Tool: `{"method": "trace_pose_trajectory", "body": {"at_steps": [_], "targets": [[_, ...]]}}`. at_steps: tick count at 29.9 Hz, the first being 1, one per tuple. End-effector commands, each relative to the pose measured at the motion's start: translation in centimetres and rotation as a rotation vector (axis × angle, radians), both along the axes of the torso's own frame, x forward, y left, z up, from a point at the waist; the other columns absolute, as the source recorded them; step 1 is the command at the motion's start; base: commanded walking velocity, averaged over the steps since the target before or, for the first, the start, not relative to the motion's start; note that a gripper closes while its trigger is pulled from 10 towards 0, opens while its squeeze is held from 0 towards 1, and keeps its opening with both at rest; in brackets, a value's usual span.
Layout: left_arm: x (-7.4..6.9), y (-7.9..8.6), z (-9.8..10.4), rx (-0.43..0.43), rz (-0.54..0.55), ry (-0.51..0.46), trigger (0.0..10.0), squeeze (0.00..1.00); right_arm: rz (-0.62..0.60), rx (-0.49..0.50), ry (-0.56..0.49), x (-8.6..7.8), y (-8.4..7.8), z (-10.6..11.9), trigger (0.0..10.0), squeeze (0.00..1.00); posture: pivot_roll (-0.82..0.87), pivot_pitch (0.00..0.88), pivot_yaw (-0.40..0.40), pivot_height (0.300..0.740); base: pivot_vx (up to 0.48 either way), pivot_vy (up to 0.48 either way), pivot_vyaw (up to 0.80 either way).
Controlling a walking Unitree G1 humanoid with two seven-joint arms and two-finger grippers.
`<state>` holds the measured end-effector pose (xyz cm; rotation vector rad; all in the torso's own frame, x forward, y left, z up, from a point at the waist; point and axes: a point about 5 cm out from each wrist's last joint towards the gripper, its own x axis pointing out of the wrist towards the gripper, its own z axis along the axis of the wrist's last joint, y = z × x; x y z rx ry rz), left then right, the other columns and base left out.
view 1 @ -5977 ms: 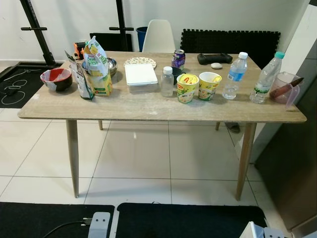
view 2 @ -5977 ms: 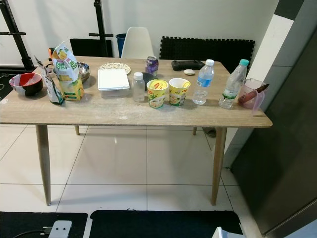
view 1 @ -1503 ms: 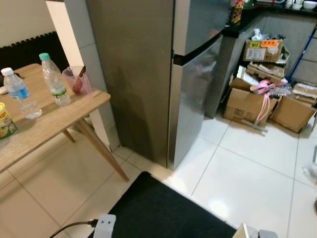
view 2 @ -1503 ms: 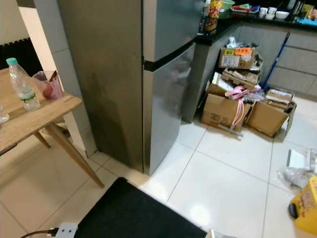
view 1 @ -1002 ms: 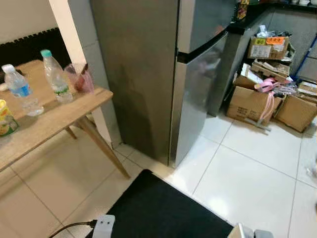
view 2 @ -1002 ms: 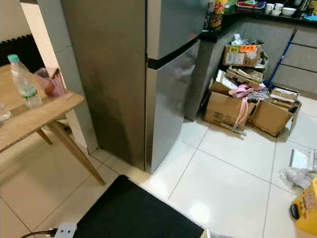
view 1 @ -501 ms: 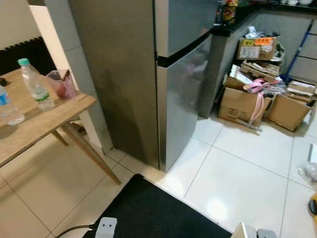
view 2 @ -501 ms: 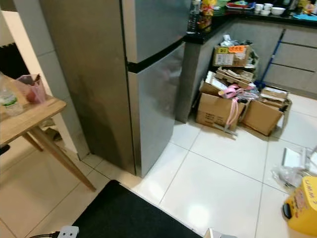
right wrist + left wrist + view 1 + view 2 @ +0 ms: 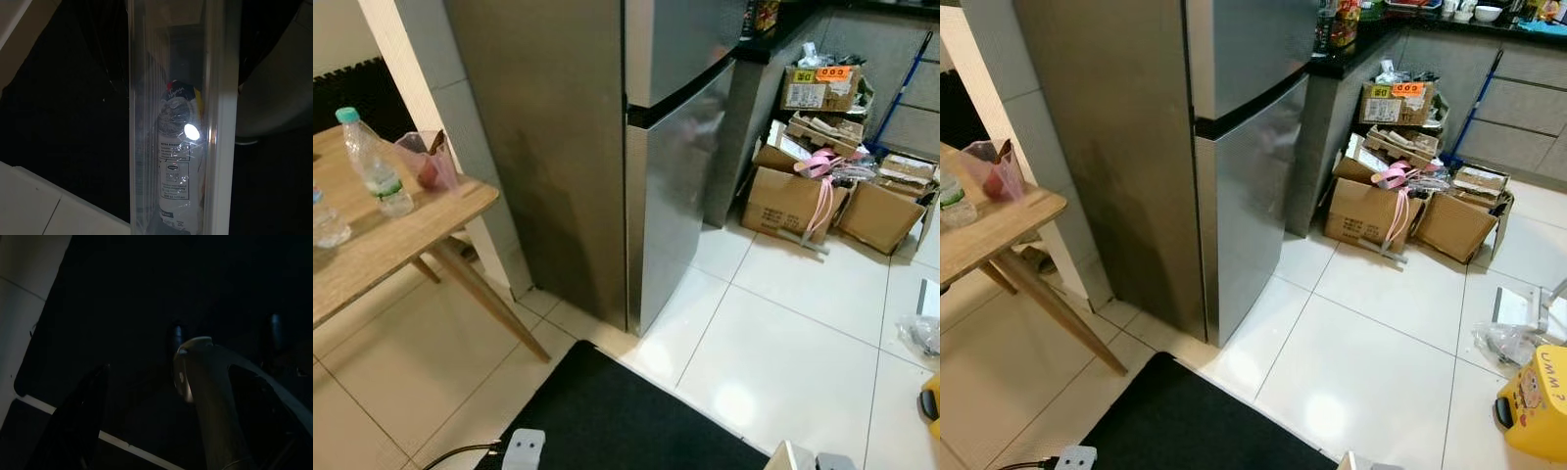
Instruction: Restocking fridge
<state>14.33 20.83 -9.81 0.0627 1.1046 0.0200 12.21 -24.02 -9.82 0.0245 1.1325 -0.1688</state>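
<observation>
Head views: steel fridge (image 9: 607, 147) upright at centre, upper and lower doors both closed, dark seam between them. To the robot's left, corner of a wooden table (image 9: 401, 240) just beside the fridge's side wall, bearing a clear water bottle (image 9: 374, 164) with a green cap and, beside it at the table's corner, a pink jug (image 9: 429, 162). To the right of the fridge, a dark counter (image 9: 1351, 59) with cardboard boxes (image 9: 1400, 211) heaped on the white tiled floor (image 9: 1371, 352) at its foot, pink ribbon draped over them. Black mat (image 9: 626, 421) on the floor in the foreground; yellow container (image 9: 1533, 401) at the far lower right. Right wrist view: right gripper (image 9: 181, 73) low over the dark mat, with a clear plastic holder (image 9: 171, 122) close before the camera and a white labelled bottle (image 9: 177, 161) seen through it; grip state impossible to tell. Left wrist view: left gripper (image 9: 146, 396) hanging idle in deep shade; likewise impossible to tell whether apart or together.
</observation>
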Motion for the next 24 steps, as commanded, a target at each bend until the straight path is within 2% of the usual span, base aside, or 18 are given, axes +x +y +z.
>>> {"method": "trace_pose_trajectory", "body": {"at_steps": [1, 24], "targets": [[-0.2, 0.28, -0.03, 0.005, -0.003, 0.011, 10.0, 0.0, -0.002, -0.003, -0.008, 0.22, -0.01, 0.07, 10.0, 0.0, -0.04, 0.0, -0.006, 0.74, 0.3, 0.0, 0.0], [-0.22, 0.3, -0.03, 0.006, -0.013, 0.013, 10.0, 0.0, 0.002, -0.001, -0.007, 0.28, 0.14, 0.05, 10.0, 0.0, -0.04, 0.0, -0.004, 0.74, 0.302, 0.0, 0.0]]}}
